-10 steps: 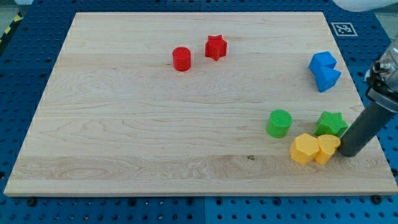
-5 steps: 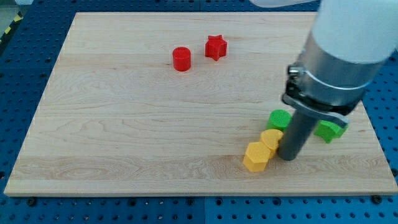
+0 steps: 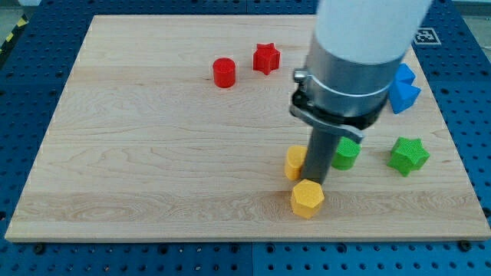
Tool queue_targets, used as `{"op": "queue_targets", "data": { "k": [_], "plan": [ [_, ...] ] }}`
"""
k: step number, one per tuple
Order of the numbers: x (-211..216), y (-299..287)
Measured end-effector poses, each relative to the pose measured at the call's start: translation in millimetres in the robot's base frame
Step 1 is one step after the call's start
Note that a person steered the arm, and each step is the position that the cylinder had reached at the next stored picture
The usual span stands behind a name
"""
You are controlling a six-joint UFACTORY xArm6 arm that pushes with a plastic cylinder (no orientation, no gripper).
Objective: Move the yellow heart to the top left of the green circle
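The yellow heart lies left of my tip, touching the rod, which hides its right part. The green circle sits just right of the rod, partly hidden by it. A yellow hexagon lies just below my tip. The heart is to the left of the green circle and slightly lower in the view.
A green star lies right of the circle. Blue blocks sit at the view's right behind the arm. A red cylinder and a red star lie near the top middle of the wooden board.
My tip has swept left from the board's right edge, pushing the yellow heart and hexagon left past the green circle. The hexagon has slipped below the tip.
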State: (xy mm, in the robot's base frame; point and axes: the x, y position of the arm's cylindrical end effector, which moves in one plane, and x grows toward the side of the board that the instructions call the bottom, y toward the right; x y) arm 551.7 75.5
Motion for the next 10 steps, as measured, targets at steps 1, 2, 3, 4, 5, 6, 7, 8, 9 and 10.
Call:
{"op": "queue_targets", "data": {
  "k": [1,2,3,4,5,6,7,8,9,10],
  "plan": [
    [-7,-24],
    [-10,-32],
    [-31,-35],
    [-36,-35],
    [-36,-35],
    [-36,-30],
    [-36,-29],
    [-38,-29],
    [-48,-28],
    [-50,-28]
  ]
}}
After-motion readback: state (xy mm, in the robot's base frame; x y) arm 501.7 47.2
